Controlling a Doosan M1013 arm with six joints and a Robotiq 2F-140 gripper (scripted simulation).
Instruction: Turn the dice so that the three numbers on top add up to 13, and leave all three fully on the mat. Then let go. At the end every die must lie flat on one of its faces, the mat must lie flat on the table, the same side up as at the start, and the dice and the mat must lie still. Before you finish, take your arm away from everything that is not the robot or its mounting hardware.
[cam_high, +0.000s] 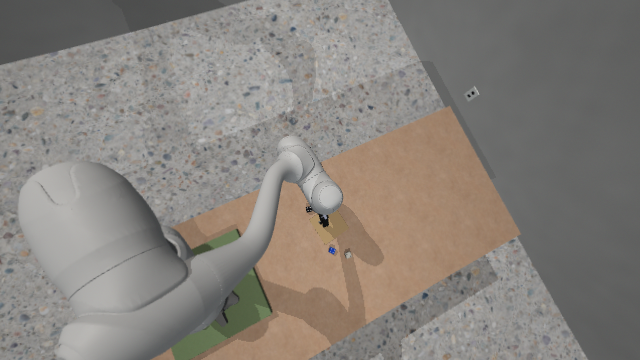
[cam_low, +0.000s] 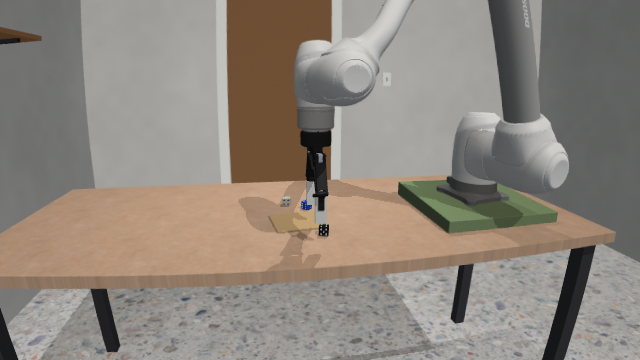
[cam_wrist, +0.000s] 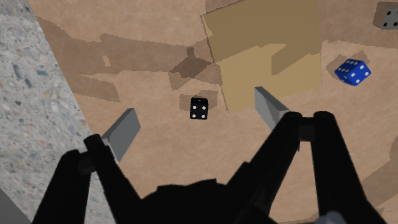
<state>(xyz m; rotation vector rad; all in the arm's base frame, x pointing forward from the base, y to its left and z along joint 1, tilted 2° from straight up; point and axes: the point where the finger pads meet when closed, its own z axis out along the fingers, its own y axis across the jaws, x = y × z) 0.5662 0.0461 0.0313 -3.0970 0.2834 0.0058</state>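
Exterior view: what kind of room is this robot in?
Probably a plain indoor workroom: a curved wooden table on black legs, a speckled stone floor, and a brown door in grey walls.

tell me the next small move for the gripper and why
Probably lower straight down and close on the black die: it lies on the table beside the mat, not on it, and the open, empty gripper already hangs with its fingers on either side.

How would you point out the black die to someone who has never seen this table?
On the long wooden table, find the small tan square mat below the open pincer. The small black cube die with white pips lies just off the mat's edge, between the fingers. The other dice are blue and pale grey.
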